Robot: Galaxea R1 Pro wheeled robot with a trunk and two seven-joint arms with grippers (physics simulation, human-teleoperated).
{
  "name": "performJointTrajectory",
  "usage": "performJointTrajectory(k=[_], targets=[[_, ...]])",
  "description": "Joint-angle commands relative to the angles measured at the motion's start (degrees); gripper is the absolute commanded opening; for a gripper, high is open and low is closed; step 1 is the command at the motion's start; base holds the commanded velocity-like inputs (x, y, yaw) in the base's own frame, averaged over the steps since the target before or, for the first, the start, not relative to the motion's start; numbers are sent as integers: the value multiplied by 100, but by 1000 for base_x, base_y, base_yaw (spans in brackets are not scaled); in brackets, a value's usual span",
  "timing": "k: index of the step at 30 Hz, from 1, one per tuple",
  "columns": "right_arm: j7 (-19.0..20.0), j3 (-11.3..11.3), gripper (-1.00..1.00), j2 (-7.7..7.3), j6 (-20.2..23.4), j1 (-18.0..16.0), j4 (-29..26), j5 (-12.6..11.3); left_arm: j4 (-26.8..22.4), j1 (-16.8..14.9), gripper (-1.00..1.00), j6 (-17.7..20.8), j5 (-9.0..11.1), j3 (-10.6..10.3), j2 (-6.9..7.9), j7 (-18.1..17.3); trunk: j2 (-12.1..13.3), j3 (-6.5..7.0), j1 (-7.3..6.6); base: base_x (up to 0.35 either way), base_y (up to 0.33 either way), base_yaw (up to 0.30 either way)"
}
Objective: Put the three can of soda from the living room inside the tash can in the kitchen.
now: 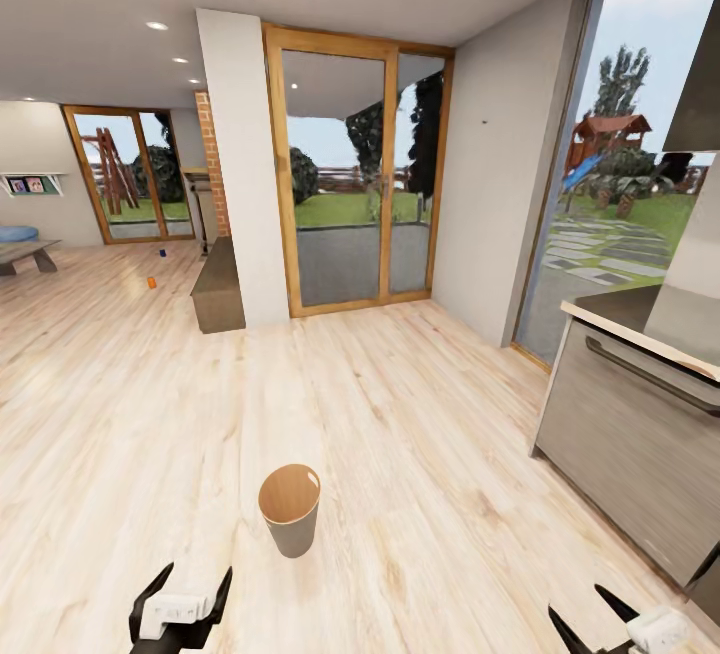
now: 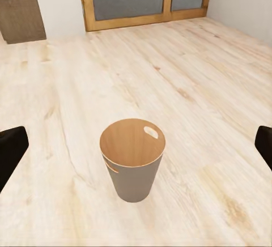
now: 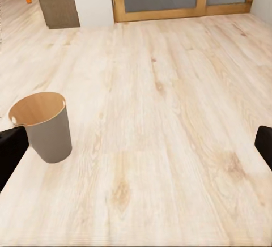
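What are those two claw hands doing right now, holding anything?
Left gripper: open, holding nothing.
Right gripper: open, holding nothing.

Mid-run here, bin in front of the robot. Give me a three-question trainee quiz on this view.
1. True or false: the small round grey bin with coppery-brown inside stands upright on the light wood floor.
2. Which small cylindrical can lies nearer the robot: A) the orange can, B) the dark blue can?
3. Fill in: the left gripper and the right gripper are both ____.

Key: 1 true; 2 A; 3 open, holding nothing.
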Motion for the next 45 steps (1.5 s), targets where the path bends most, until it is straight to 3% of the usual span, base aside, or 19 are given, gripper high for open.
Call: performJointTrajectory(k=[1, 10, 22, 33, 45], targets=[[4, 2, 100, 4, -17, 1, 29, 33, 16, 2, 100, -7, -6, 2, 0, -1, 0, 0, 0, 0, 0, 0], [-137, 4, 100, 25, -71, 3, 122, 252, 75, 5, 100, -28, -37, 11, -1, -4, 0, 0, 0, 0, 0, 0], [-296, 9, 100, 46, -76, -1, 139, 262, 396, -1, 100, -32, -28, 14, -1, 3, 0, 3, 0, 0, 0, 19], [-830, 43, 100, 146, -73, -3, 134, 284, 464, -1, 100, -32, -38, 12, -1, -1, 0, 45, 0, 0, 0, 170], [-932, 92, 100, 190, -73, -4, 140, 303, 493, -1, 100, -32, -53, -22, -1, 9, 0, 107, 0, 0, 0, 210]])
